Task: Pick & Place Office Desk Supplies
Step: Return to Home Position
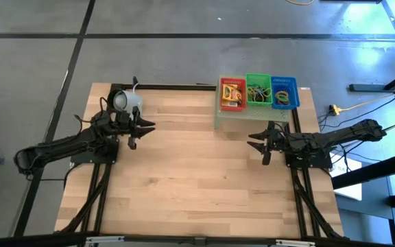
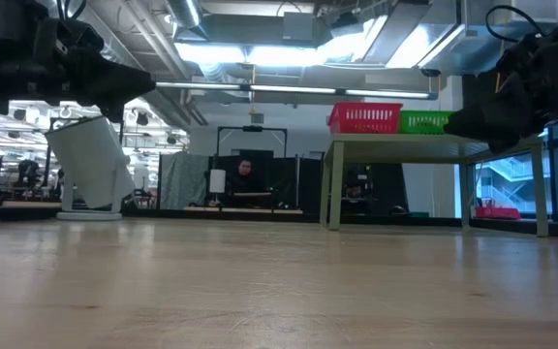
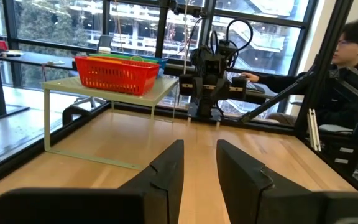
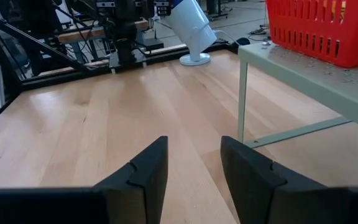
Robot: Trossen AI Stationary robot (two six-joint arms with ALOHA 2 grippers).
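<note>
At the left of the high view, the left gripper [image 1: 142, 133] is held above the light wooden table [image 1: 197, 185], just below a white cylindrical object on a round base [image 1: 124, 100] near the table's upper-left corner. Its jaws are seen apart, with nothing between them. Right of centre, near the top edge of the table, a pale green shelf stand [image 1: 226, 121] carries three mesh bins side by side: a red plastic bin [image 1: 232, 94] with yellow printed boxes, a green plastic bin [image 1: 258, 91] with tangled loops, and a blue plastic bin [image 1: 284, 92] with coloured loops. No supplies are seen lying loose on the wood. Further right, the right gripper [image 1: 256, 141] is held just below the stand, jaws likewise apart and empty. The sorting looks finished, so the step in hand is judged to be the return to rest. What is called for next is a plain withdrawal of both arms, with the right one kept clear of the stand's legs.
</note>
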